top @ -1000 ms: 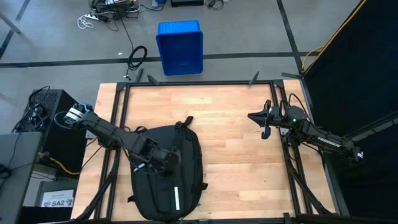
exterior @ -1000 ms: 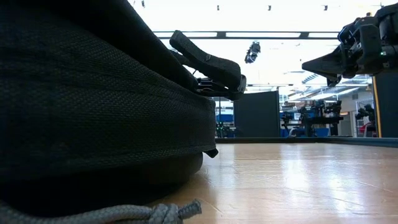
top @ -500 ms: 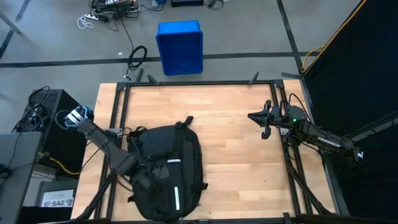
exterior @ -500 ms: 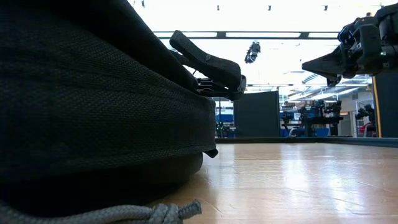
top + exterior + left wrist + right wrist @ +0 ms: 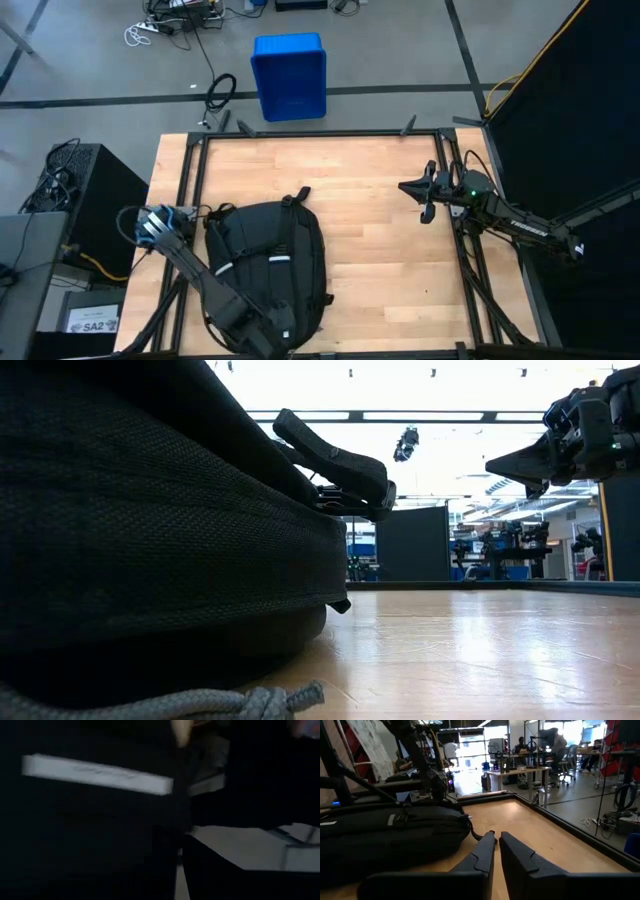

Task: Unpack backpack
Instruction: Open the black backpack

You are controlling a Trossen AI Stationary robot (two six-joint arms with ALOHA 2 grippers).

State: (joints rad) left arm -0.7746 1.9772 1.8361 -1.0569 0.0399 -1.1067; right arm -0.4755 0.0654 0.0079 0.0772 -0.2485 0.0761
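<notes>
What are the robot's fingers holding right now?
The right gripper holds nothing; its fingers are shut in the air. The left gripper is shut at the backpack's near edge, but whether it grips anything cannot be told.

One camera hangs high and looks straight down on the whole table [image 5: 380, 250]. One sits low on the wood, so close to the backpack [image 5: 150, 520] that the bag fills the left half. The left wrist camera is pressed near black cloth. The right wrist camera looks across the table at the same backpack [image 5: 390, 835], which the high view shows at lower left [image 5: 265, 270].
</notes>
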